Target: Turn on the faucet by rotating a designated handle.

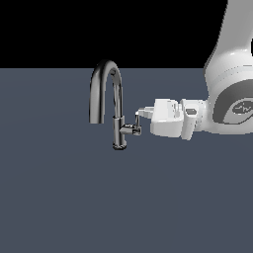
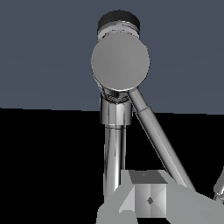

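One thin chrome lever handle [image 1: 137, 123] stood near-upright at the white claw's [image 1: 139, 112] tips, toward the exterior view's left; claw spread undeterminable.

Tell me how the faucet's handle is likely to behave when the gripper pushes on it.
The handle looks like polished chrome, so fingertips may slip along it. It is thin yet probably stiff. Joined to the faucet by a stub, it should pivot rather than slide away from the gripper.

Faucet [image 1: 117, 123] on slate-grey floor [image 1: 59, 197]
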